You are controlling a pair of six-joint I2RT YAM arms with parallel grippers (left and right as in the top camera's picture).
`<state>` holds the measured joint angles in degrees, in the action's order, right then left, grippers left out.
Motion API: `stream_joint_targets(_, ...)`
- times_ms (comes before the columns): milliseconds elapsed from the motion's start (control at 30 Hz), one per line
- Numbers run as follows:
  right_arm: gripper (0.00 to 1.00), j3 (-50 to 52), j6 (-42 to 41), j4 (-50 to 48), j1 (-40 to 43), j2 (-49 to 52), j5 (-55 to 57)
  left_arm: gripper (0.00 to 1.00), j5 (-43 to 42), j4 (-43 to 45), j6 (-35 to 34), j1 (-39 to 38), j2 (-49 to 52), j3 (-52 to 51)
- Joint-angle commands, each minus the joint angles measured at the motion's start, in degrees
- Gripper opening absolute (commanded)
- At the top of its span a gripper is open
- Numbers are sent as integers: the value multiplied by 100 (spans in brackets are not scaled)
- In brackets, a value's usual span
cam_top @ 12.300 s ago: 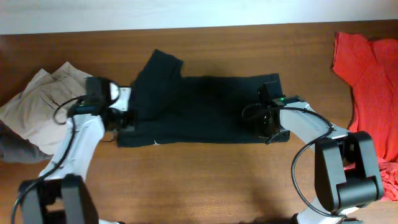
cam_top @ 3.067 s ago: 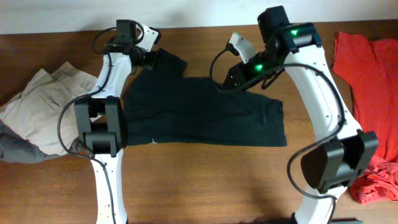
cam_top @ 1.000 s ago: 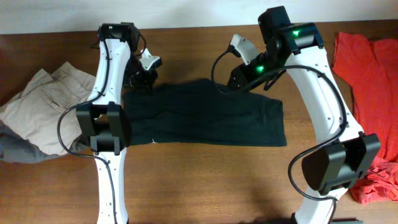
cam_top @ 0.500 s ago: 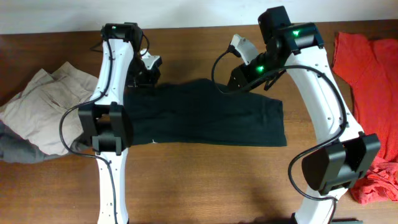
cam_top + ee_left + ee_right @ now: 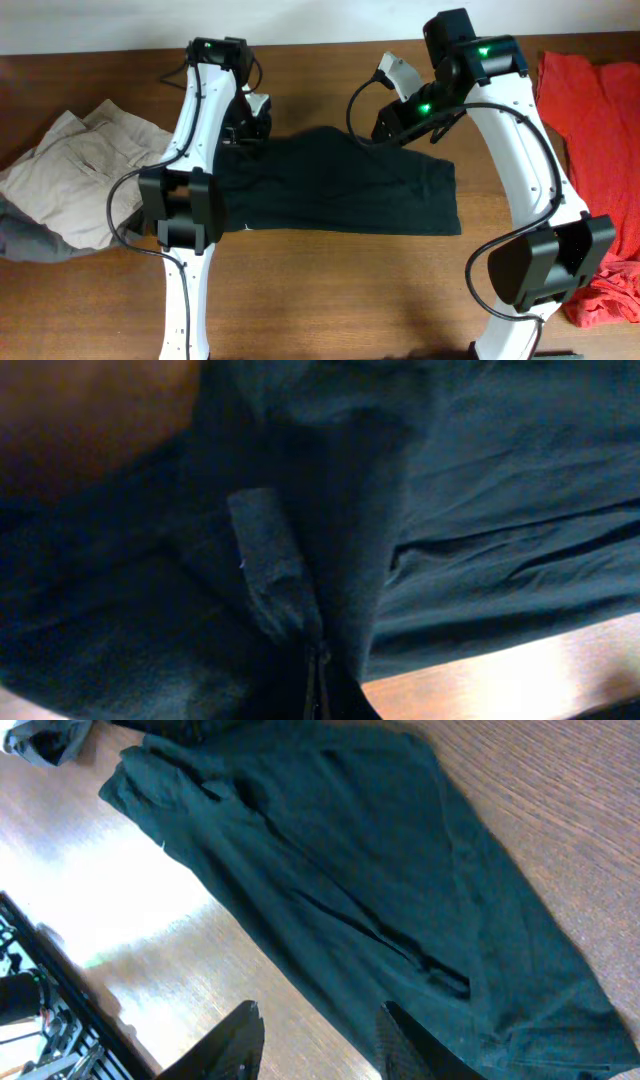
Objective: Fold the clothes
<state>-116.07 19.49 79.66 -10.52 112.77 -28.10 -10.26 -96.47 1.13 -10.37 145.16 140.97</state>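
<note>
While the right gripper (image 5: 320,1025) hangs open, the left gripper (image 5: 250,125) has just pinched the T-shirt (image 5: 340,185).

The T-shirt (image 5: 340,190) lies in the middle of the table (image 5: 330,290). The trousers (image 5: 70,170) lie at its 9 o'clock, the other garments (image 5: 590,110) at its 3 o'clock. The left gripper (image 5: 250,126) sits at the shirt's 10 o'clock corner, the right gripper (image 5: 388,125) over its 1 o'clock edge
</note>
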Motion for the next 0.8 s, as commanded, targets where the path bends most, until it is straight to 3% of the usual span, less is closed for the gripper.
stream_joint_targets(0, 41, -28, -28, -9, 22, -76, 28, 2, 68, -28, -205, 13, -168, -221)
stream_joint_targets(300, 41, -28, -26, -13, 22, -76, 28, 19, 413, -28, -308, -136, -173, -503)
stream_joint_targets(567, 41, -28, -24, -50, 22, -76, 57, 19, 789, -26, -302, -120, -584, -496)
stream_joint_targets(667, 42, -28, -26, -55, 22, -76, 96, 18, 1316, -26, -306, -116, -1080, -494)
stream_joint_targets(767, 42, -28, -26, -28, 22, -76, 223, 16, 1318, -26, -313, -129, -1812, -496)
